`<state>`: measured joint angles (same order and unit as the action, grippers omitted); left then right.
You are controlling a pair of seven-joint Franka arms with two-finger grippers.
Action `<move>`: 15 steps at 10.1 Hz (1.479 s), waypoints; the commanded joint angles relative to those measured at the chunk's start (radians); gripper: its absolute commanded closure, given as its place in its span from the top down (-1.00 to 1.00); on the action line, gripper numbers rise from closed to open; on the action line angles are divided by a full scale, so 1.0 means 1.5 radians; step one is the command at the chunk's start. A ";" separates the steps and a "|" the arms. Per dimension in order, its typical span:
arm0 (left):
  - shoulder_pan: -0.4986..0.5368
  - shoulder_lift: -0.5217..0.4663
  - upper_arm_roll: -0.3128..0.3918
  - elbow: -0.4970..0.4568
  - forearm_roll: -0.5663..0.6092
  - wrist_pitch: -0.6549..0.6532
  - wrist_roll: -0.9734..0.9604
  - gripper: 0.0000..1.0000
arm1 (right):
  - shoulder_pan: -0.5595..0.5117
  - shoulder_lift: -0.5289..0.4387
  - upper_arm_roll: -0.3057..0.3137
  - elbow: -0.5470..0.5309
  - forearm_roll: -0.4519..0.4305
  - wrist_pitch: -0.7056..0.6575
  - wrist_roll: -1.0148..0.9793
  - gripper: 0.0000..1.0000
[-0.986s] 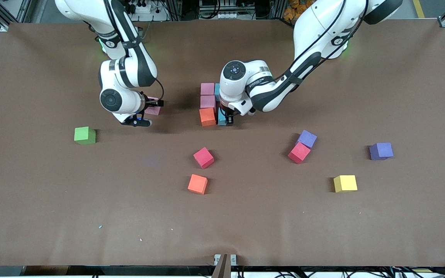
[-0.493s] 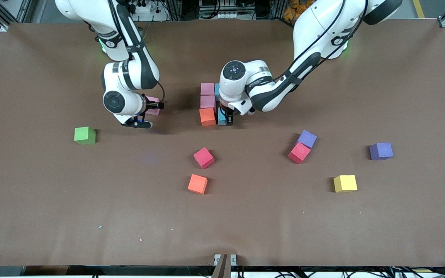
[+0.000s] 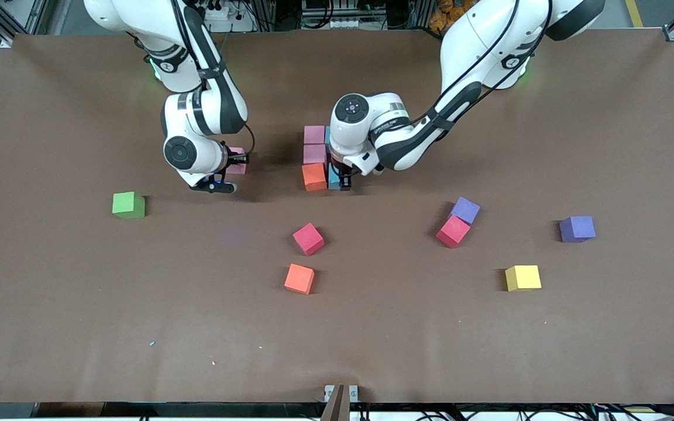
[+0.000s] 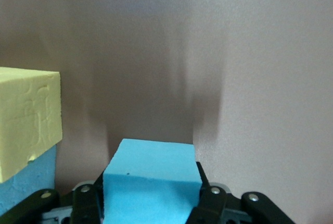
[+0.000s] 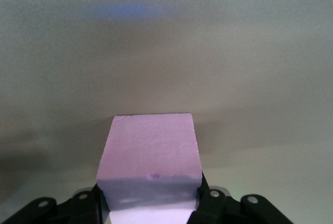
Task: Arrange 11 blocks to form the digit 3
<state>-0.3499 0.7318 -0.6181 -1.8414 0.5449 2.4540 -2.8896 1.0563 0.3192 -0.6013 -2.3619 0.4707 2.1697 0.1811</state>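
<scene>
Step in hand, as I read it: building the digit in the upper centre of the front view, with both arms on a block at once.

Left gripper [image 3: 341, 182] is low at the started cluster and is clamped on a light blue block [image 4: 151, 179]; its wrist view shows the pads tight on both sides. That block sits just beside the orange block [image 3: 314, 176], with two pink blocks [image 3: 314, 144] stacked up-frame of it. A yellow block [image 4: 28, 120] shows close by in the left wrist view, beside another blue one.

Right gripper [image 3: 220, 174] is in the upper left-centre of the frame, fingers closed narrowly around a pink block [image 5: 150, 156], apart from the cluster.

Loose blocks across the middle of the frame: crimson [image 3: 308, 238], orange [image 3: 299, 278], crimson [image 3: 453, 231] touching a purple [image 3: 465, 210], a second purple [image 3: 577, 228], yellow [image 3: 522, 278]. Green cube [image 3: 128, 204] at mid-left.

Next, I judge: seat the blue flush, release, then bring the pink across without nudging the cluster.
</scene>
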 commanded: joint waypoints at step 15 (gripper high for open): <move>-0.041 0.016 0.019 0.027 0.052 0.003 -0.301 0.29 | 0.013 0.138 0.042 0.357 0.044 -0.120 0.083 -0.81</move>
<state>-0.3785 0.7470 -0.5956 -1.8052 0.5424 2.4540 -2.8900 1.0765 0.4788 -0.5444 -1.8901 0.4950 2.0041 0.2731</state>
